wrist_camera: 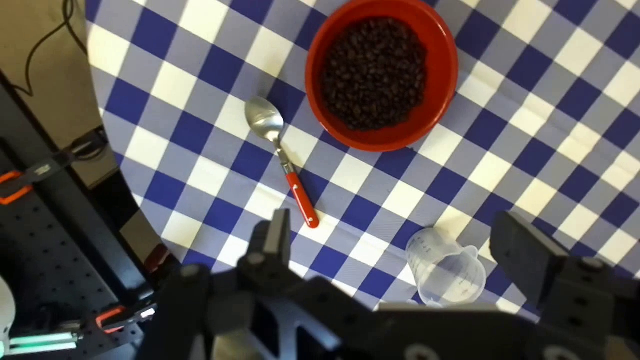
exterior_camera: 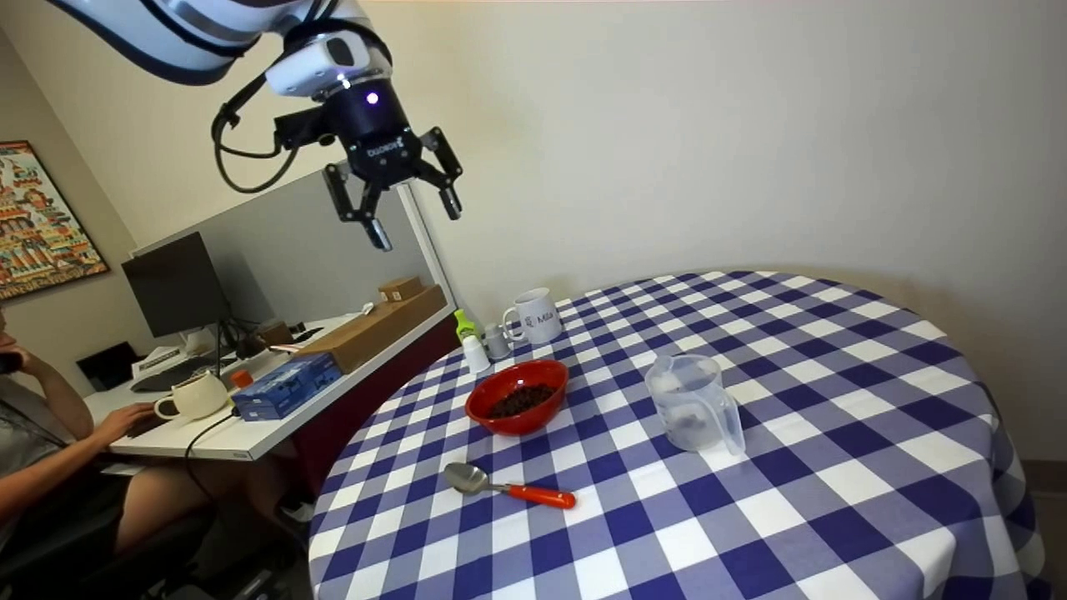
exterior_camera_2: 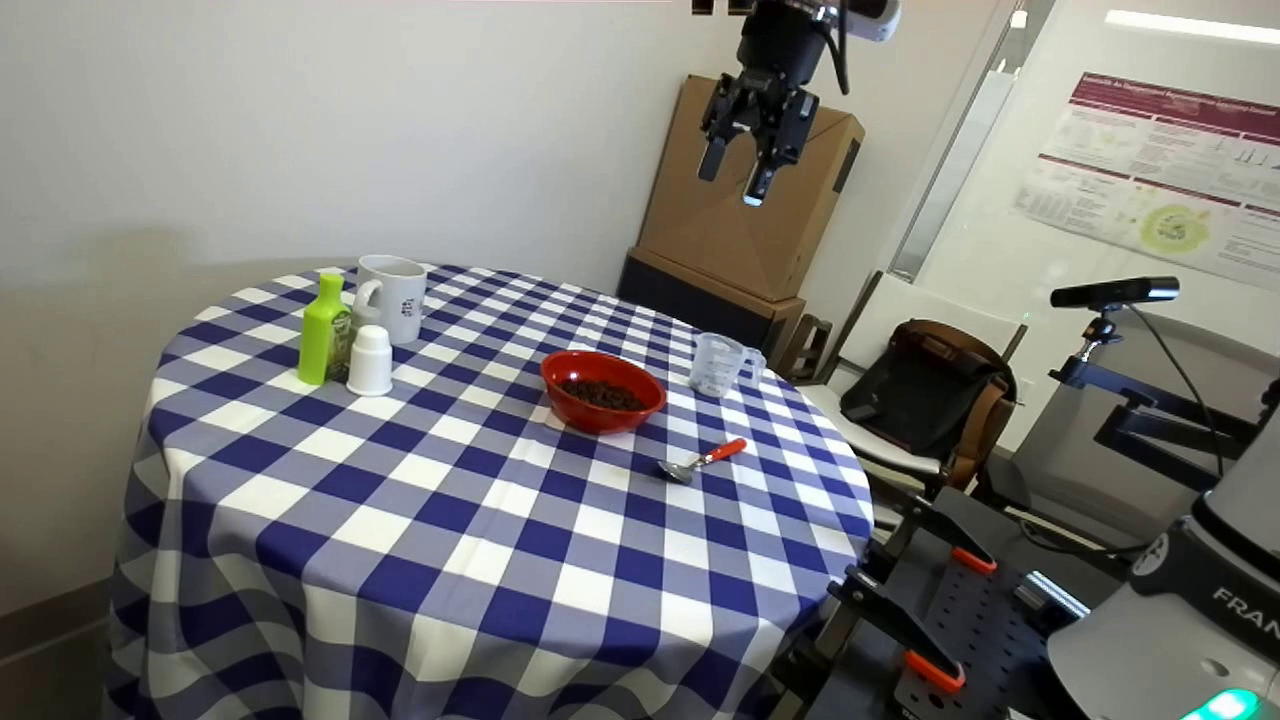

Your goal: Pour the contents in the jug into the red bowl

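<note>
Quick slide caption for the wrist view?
Open fingers above a checked tablecloth, with a clear jug, a red-handled spoon and a red bowl of dark beans.

From high up at the gripper (exterior_camera: pixel 416 222), can descend through open air to the checked cloth (exterior_camera: pixel 607 412) between the red bowl (exterior_camera: pixel 533 422) and the jug (exterior_camera: pixel 682 407), or to its handle (exterior_camera: pixel 733 427), turned away from the bowl. Would meet the spoon (wrist_camera: pixel 288 169) near the bowl (lying flat, so easily cleared). Past the bowl, away from the jug, gets blocked by clustered mug (exterior_camera: pixel 540 318), green bottle (exterior_camera_2: pixel 322 335), white shaker (exterior_camera_2: pixel 370 364), grey shaker (exterior_camera: pixel 498 342).
</note>
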You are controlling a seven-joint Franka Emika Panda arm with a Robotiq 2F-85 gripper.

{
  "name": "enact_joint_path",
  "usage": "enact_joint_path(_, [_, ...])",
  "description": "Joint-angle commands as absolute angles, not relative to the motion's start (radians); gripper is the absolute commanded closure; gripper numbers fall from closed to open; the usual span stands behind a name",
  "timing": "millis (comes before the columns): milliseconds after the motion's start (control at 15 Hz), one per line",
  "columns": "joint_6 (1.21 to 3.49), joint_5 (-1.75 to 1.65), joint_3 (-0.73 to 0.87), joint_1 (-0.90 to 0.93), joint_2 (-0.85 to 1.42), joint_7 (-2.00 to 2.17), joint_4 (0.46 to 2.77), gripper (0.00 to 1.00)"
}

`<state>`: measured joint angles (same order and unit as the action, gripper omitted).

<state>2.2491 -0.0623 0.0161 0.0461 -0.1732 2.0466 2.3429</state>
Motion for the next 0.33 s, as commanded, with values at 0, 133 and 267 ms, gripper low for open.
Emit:
enact_joint_path(0, [2.228,-0.038,-0.026,0.023,-0.189,1.998,2.343,0.0])
enact_joint_path(133, [2.212,-0.022,-0.039,0.027,-0.202,1.949,2.343,0.0])
enact_joint_path(267, [2.212,-0.022,-0.038,0.026,-0.201,1.932,2.343,0.0])
